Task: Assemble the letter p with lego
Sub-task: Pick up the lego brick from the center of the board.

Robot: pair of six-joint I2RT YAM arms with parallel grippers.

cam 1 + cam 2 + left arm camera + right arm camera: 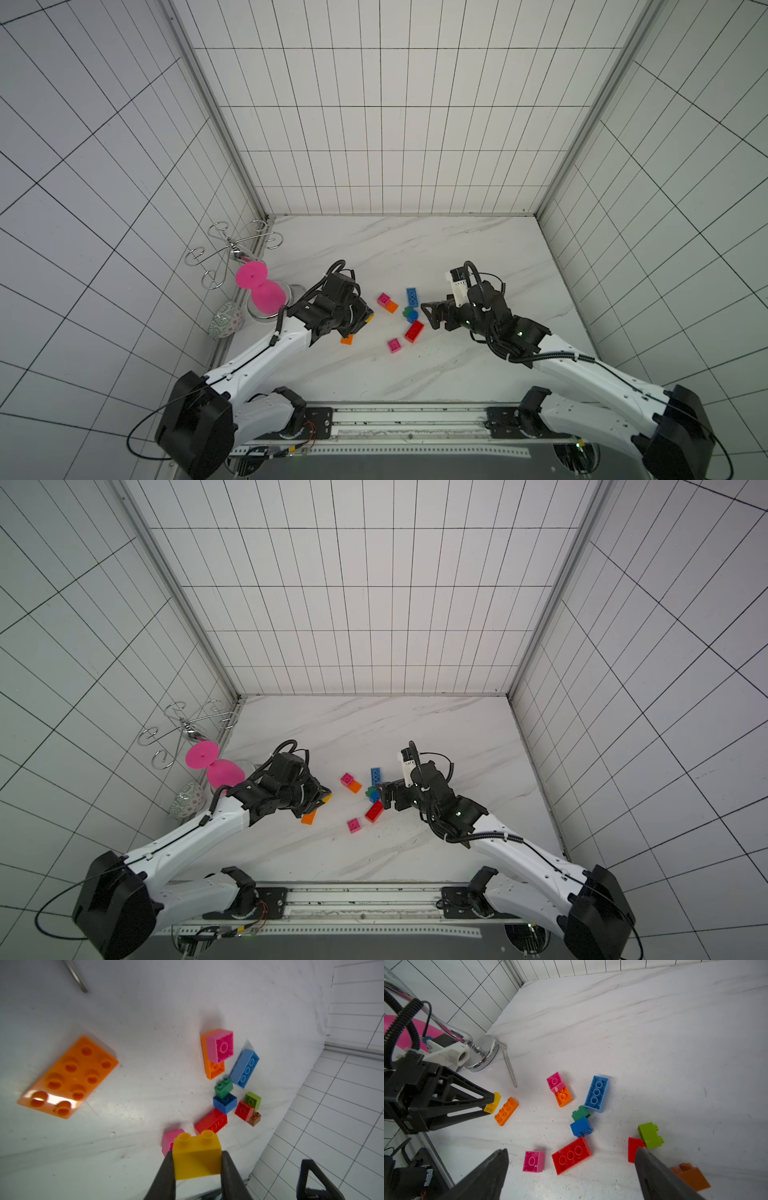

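My left gripper is shut on a yellow lego brick, held a little above the table with its studs facing away from the wrist. Close beside it lies a flat orange brick. My right gripper hangs open over a long red brick and a pink brick, touching neither. Further bricks lie between the arms: pink on orange, a long blue brick, green against blue, and lime, small red and brown ones partly behind a right finger.
A pink hourglass cup hangs on a chrome wire stand at the left wall, with a patterned ball beside its base. Tiled walls close in three sides of the marble table. A metal rail runs along the front.
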